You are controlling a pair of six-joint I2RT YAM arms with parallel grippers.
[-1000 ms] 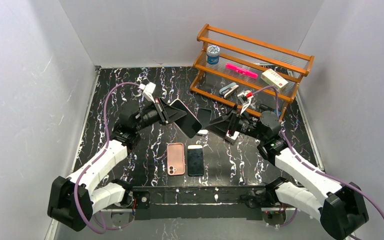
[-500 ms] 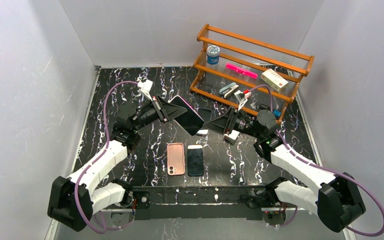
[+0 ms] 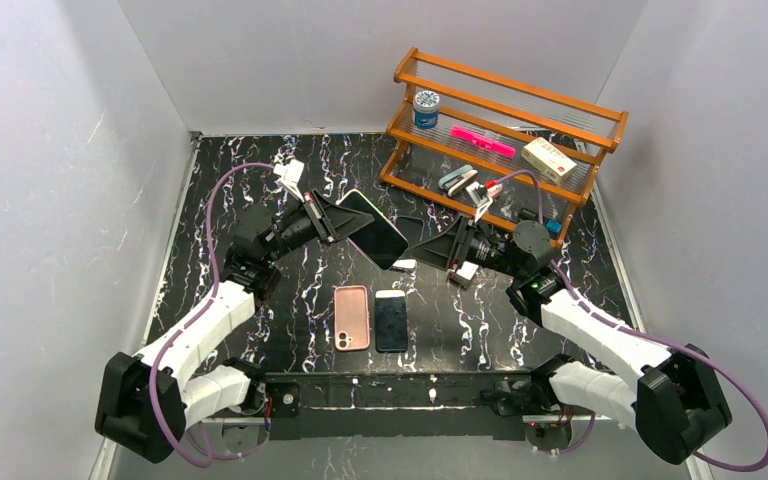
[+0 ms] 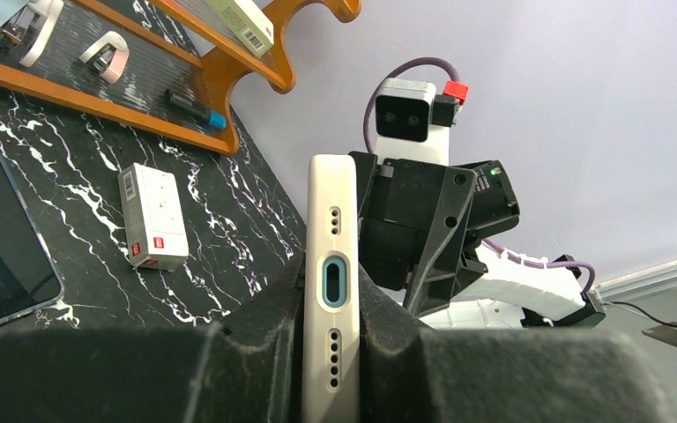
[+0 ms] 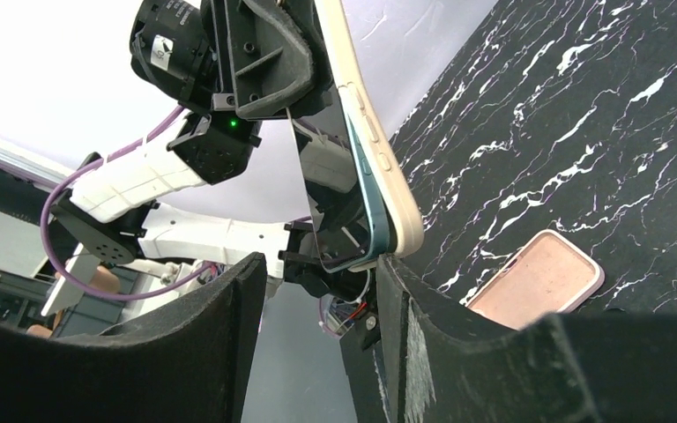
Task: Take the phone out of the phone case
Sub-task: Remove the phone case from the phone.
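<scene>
Phone in cream case aloft over mid-table: sits clamped at port end by left gripper, points long axis right into right gripper, jaws apart astride free corner, contact unclear.

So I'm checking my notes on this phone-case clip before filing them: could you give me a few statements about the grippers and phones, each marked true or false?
1. The left gripper is shut on the cream-cased phone, held up off the table. True.
2. The right gripper is clamped on the pink phone case. False: its jaws stand apart at the raised phone's free end, and the pink phone case lies on the table.
3. A dark-screened phone lies beside the pink phone case. True.
4. The wooden rack is empty. False: it holds a jar, a box and more.
</scene>
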